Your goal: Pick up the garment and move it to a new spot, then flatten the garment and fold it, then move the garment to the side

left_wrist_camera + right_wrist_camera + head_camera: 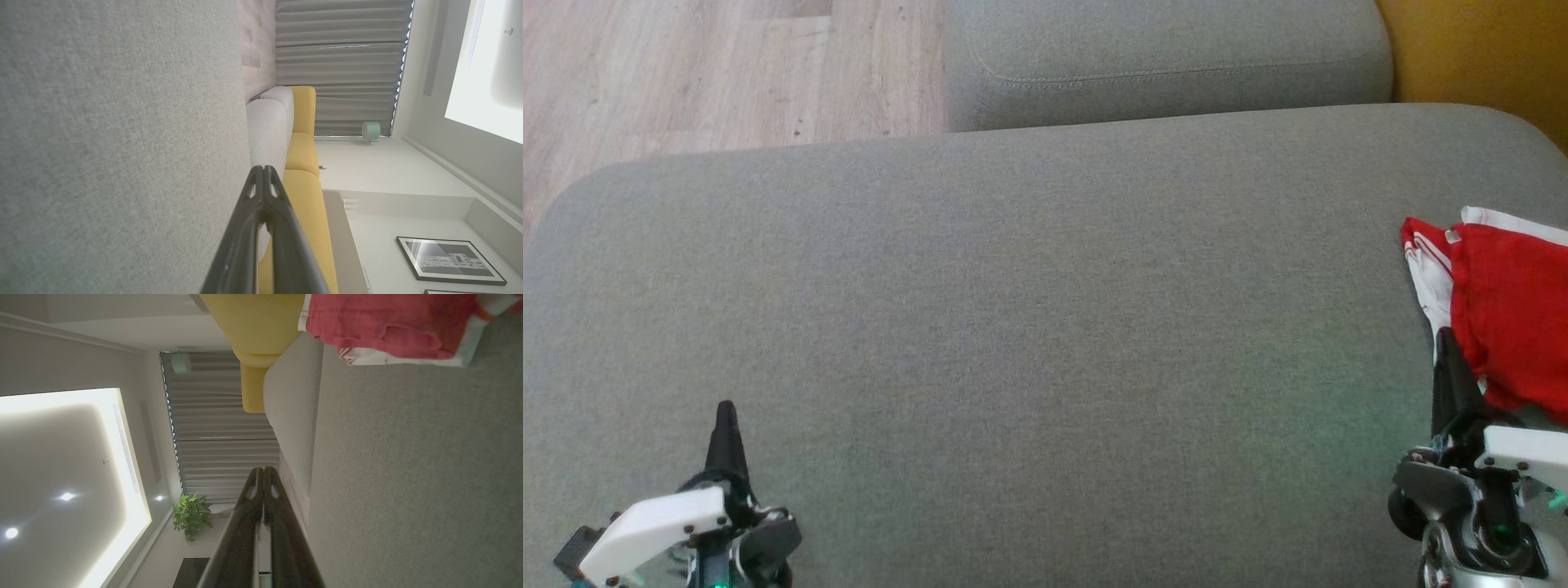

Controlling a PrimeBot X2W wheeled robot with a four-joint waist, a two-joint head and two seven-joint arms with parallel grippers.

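Note:
A red and white garment lies folded at the right edge of the grey cushion; in the right wrist view the garment sits at the top. My right gripper stands shut at the lower right, its tip just beside the garment's near edge, holding nothing; its fingers meet at the tip. At the lower left my left gripper hovers over bare cushion, shut and empty, fingers pressed together.
A second grey cushion lies beyond the main one. Wooden floor is at the far left. A yellow sofa part stands at the far right. Curtains and a framed picture belong to the room.

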